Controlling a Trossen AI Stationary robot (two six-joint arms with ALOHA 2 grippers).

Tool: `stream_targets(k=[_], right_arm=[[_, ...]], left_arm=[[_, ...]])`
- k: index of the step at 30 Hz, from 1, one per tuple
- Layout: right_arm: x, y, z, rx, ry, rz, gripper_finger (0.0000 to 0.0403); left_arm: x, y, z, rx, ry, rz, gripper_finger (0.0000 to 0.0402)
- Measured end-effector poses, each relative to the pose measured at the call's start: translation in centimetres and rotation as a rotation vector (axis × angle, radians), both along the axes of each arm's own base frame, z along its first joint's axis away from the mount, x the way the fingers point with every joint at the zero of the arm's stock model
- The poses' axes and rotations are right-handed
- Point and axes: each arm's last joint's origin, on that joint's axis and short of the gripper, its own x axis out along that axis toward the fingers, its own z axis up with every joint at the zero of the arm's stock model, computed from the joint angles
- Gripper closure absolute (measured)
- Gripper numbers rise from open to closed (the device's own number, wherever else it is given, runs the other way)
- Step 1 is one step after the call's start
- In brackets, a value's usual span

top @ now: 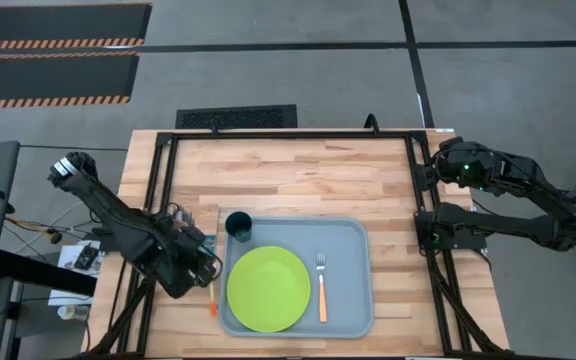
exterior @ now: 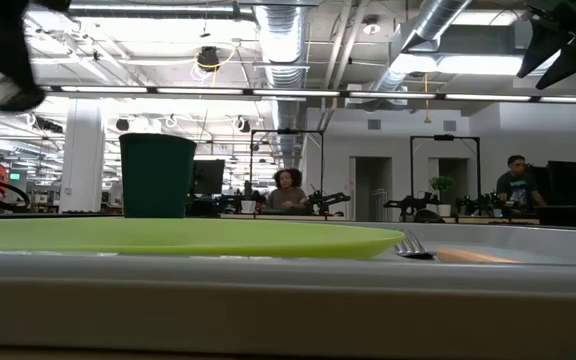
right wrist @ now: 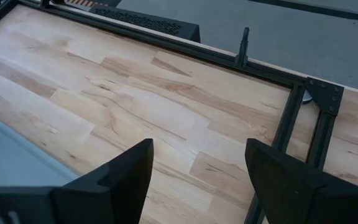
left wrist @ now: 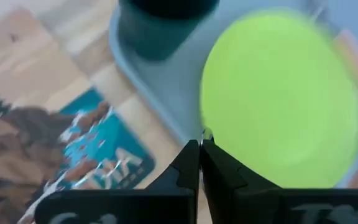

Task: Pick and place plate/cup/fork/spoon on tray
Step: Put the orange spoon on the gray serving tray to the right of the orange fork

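The left end effector (left wrist: 199,149) is closed, its two dark fingers pressed together with a thin bit of metal between their tips, and it hangs over the left edge of the tray (top: 353,235), close to the rim. Just under and beside it, an orange handle (top: 212,297) hangs in the air along the outer left side of the tray; its other end is hidden, so I cannot tell if this is the spoon. Also near this end effector, a picture card (left wrist: 98,146) with blue and brown print lies flat on the wood, touching or almost touching the tray rim. Inside the tray, the plate (top: 268,289) lies flat in the front left part. The cup (top: 238,226) stands upright in the back left corner, just behind the plate. The fork (top: 321,285) lies to the right of the plate, tines pointing to the back and orange handle to the front. The right end effector (right wrist: 197,168) is open, fingers well apart and empty, held above the bare wood at the right side of the tabletop, well apart from the tray. In the low view, some people are seen far in the room behind.
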Motion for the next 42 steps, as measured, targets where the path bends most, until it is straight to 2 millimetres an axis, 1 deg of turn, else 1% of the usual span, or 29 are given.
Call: stream_targets(k=[4, 8, 15, 21, 30, 38, 42], right_arm=[[0.0, 0.0, 0.0, 0.000, 0.000, 0.000, 0.0121], [0.0, 0.0, 0.0, 0.000, 0.000, 0.000, 0.0121], [0.0, 0.0, 0.0, 0.000, 0.000, 0.000, 0.0121], [0.0, 0.0, 0.0, 0.000, 0.000, 0.000, 0.0121], [0.0, 0.0, 0.0, -0.002, 0.001, -0.001, 0.0121], [0.0, 0.0, 0.0, -0.003, 0.001, -0.003, 0.0121], [0.0, 0.0, 0.0, 0.001, -0.004, -0.008, 0.0121]], left_arm=[[-0.7, 1.1, 1.8, 0.008, -0.178, 0.078, 0.0401], [-0.6, 1.7, 3.0, 0.040, -0.340, 0.130, 0.0401], [1.3, 2.0, 3.8, 0.034, -0.435, 0.122, 0.0401], [3.2, 3.0, 4.9, 0.060, -0.538, 0.115, 0.0401], [5.6, 6.6, 5.6, 0.064, -0.556, 0.139, 0.0401], [6.5, 10.4, 5.6, 0.120, -0.523, 0.210, 0.0401], [7.0, 11.9, 6.1, 0.147, -0.569, 0.233, 0.0401]])
